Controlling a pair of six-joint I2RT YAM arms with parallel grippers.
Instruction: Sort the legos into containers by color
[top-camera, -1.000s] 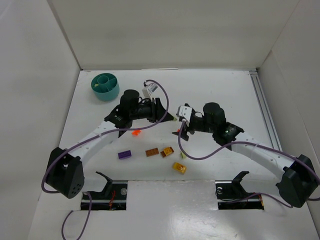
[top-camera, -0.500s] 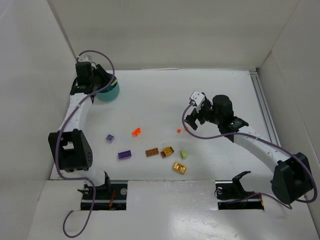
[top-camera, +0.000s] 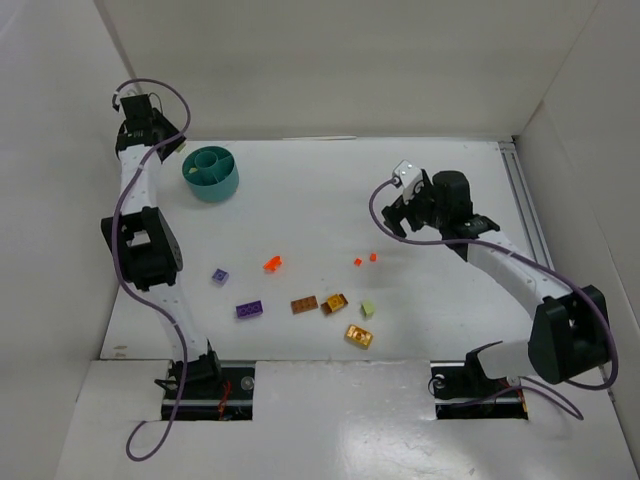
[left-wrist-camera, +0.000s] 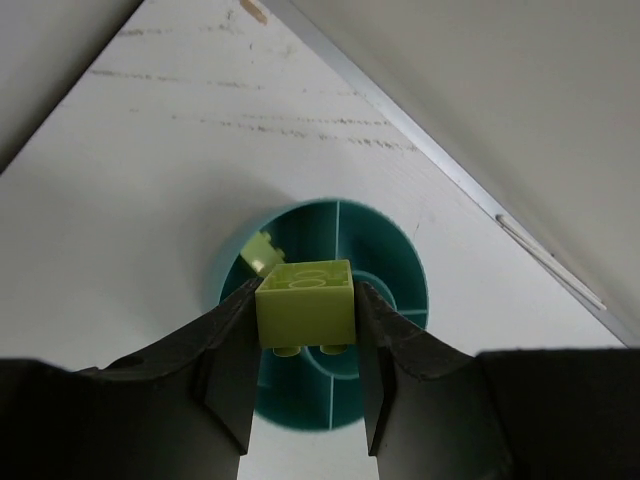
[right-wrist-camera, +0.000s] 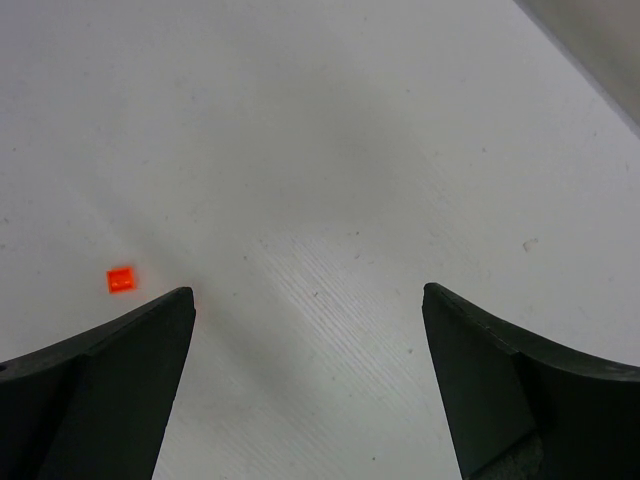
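Observation:
My left gripper is shut on a pale green lego and hangs above the round teal tub, whose compartments are the containers. Another pale green lego lies in the tub's left compartment. From above, the left gripper sits at the back left, beside the tub. My right gripper stands open over bare table, with a tiny red-orange piece to the left of its fingers. Loose legos lie mid-table: lavender, red-orange, purple, orange-brown, golden yellow, pale green.
White walls close in the table on the left, back and right. A metal rail runs along the right edge. Two small red-orange bits lie just left of my right gripper. Another golden brick sits by the orange-brown one.
My left arm has swung from mid-table to the back left corner over the tub, carrying the pale green lego. My right gripper has drawn back to the right and opened wide.

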